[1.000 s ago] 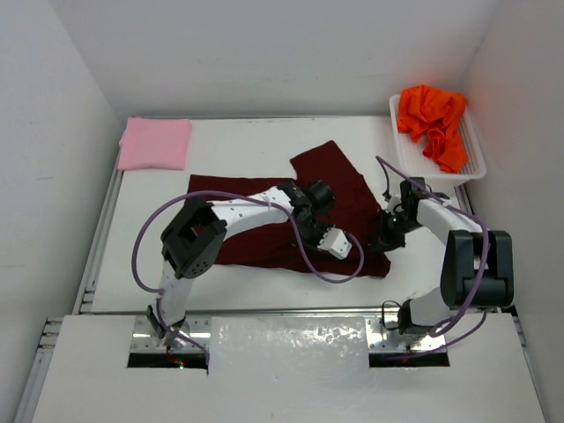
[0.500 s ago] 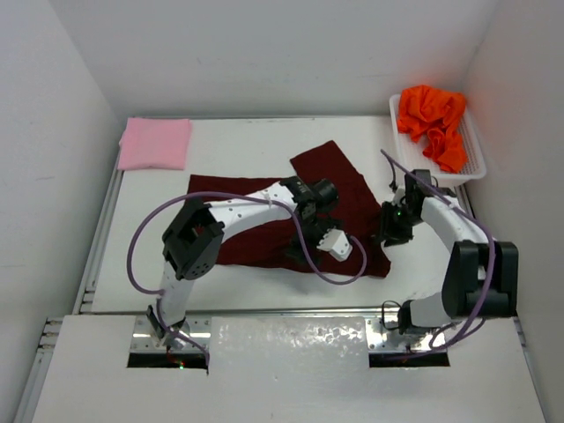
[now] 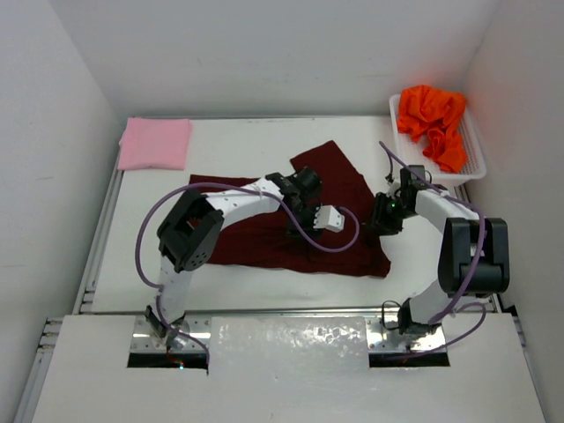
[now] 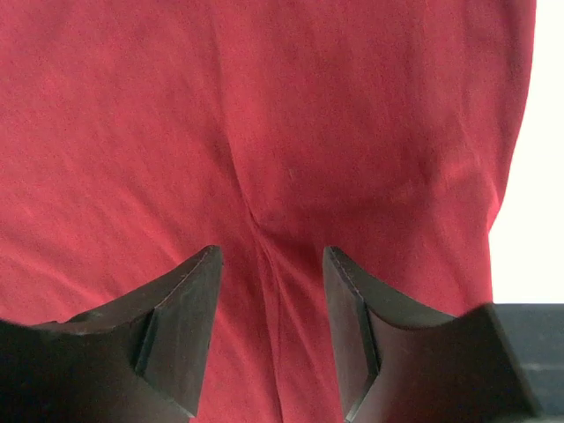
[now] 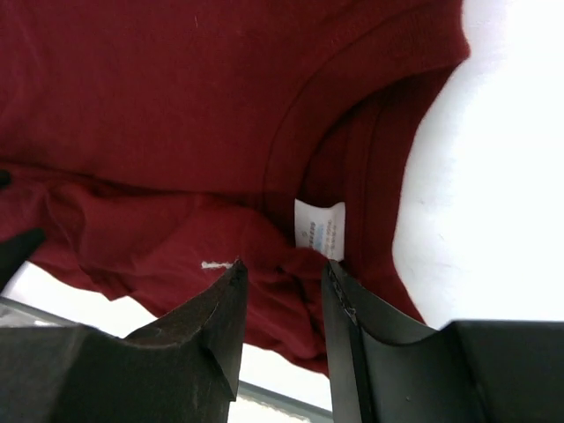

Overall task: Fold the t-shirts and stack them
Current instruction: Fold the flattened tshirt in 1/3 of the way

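The dark maroon t-shirt (image 3: 256,242) lies spread across the middle of the table, one part angled toward the back. My left gripper (image 3: 302,231) is open just above its middle, and a cloth crease (image 4: 264,256) runs between the fingers. My right gripper (image 3: 379,226) is open low over the shirt's right edge, at the collar (image 5: 352,141) with its white label (image 5: 319,229); bunched cloth sits between the fingers. The light pink t-shirt (image 3: 155,143) lies folded at the back left. The bright orange t-shirt (image 3: 432,119) is crumpled in the basket.
The white lattice basket (image 3: 471,163) stands at the back right against the wall. White walls close in the table on three sides. A metal rail (image 3: 101,229) runs along the left edge. Bare table top (image 3: 238,145) shows behind the maroon shirt.
My left gripper has moved back and a little left over the maroon shirt. My right gripper has moved slightly back along the shirt's right edge.
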`<state>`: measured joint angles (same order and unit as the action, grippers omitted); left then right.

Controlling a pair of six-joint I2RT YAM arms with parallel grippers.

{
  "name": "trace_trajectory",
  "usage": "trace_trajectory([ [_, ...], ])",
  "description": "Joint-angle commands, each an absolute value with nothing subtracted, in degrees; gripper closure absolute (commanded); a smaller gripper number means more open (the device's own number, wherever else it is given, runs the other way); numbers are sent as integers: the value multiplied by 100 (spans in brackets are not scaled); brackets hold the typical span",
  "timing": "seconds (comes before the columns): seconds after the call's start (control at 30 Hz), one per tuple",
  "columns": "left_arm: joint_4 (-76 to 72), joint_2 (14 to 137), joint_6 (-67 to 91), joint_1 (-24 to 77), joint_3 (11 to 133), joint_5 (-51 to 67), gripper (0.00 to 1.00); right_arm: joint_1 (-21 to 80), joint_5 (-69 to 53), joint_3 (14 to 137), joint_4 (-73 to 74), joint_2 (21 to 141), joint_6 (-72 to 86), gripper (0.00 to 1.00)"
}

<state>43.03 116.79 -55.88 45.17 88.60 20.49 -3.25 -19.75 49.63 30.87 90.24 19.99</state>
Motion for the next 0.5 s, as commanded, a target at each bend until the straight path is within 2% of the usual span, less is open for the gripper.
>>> trace_trajectory([
  [0.0,3560,11838,-5274,4649,8965,1908,52,-334,-2241,5080,2682,9079,2241,63],
  [0.1,3464,11988,-5037,4649,9018,1898,52,-308,-2425,4993,2445,9298,2381,67],
  [0.17,3332,12006,-4906,4649,8965,1785,61,-299,-2426,4931,2312,9412,2469,75],
  [0.2,3148,12015,-4748,4641,8878,1715,71,-308,-2356,4905,2207,9448,2522,89],
  [0.23,3077,12032,-4685,4649,8842,1549,77,-299,-2286,4913,2180,9509,2531,96],
  [0.27,3015,12058,-4624,4649,8807,1460,86,-308,-2181,4930,2180,9518,2540,100],
  [0.3,2893,12085,-4545,4641,8720,1337,100,-334,-1884,4965,2197,9519,2540,100],
  [0.47,2655,12006,-4544,4509,8219,1178,100,-387,-1398,5001,2109,9396,2444,100],
])
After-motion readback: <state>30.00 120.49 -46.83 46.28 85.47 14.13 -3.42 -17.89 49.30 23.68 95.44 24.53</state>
